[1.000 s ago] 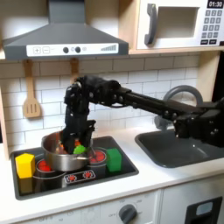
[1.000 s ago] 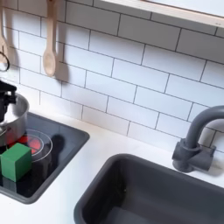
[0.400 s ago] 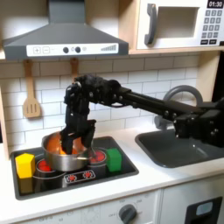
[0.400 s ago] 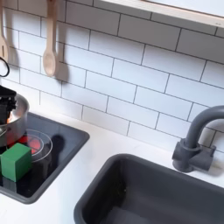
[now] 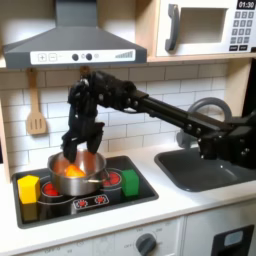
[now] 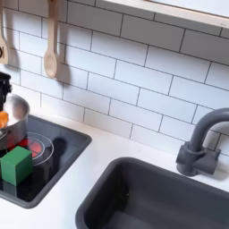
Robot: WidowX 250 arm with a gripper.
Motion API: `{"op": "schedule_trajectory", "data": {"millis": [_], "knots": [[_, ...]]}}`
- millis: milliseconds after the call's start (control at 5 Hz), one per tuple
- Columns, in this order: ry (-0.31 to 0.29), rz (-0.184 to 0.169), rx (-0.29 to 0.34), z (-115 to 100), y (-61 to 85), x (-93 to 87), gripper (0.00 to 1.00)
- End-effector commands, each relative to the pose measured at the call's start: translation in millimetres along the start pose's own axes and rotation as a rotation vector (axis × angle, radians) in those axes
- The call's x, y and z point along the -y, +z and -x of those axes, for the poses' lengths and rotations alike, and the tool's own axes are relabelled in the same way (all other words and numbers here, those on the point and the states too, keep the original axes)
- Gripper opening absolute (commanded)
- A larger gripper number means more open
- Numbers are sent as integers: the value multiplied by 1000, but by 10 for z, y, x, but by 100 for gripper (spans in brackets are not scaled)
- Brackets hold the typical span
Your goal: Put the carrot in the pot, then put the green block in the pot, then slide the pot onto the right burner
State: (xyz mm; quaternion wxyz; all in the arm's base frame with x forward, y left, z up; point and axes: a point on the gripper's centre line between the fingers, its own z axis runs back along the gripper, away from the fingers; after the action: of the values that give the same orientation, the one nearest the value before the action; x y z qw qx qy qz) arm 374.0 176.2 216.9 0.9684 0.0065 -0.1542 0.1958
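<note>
one claw (image 5: pixel 79 147) above pot (image 5: pixel 75 176), spread wide; carrot (image 5: pixel 72 171) inside pot.

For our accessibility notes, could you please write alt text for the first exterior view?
A black robot arm's gripper hangs above a steel pot with something orange inside, on a toy cooktop. A yellow block sits left of the pot, a green block right.

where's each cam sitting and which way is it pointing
First exterior view: in front of the toy kitchen, facing the tiled wall; the black arm reaches from its right and the gripper hangs over the pot.
Second exterior view: closer, angled from above toward the sink and faucet; the pot sits at its left edge.
Both exterior views share the green block and the pot.
</note>
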Motion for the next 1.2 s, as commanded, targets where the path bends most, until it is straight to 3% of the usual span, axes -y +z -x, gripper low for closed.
{"op": "schedule_trajectory", "data": {"millis": [0, 200, 600, 1000], "knots": [[-91, 55, 2, 217, 94, 300, 100], [-132, 82, 4, 347, 193, 466, 100], [-181, 100, 3, 577, 291, 552, 100], [-222, 104, -43, 803, 183, 526, 100]]}}
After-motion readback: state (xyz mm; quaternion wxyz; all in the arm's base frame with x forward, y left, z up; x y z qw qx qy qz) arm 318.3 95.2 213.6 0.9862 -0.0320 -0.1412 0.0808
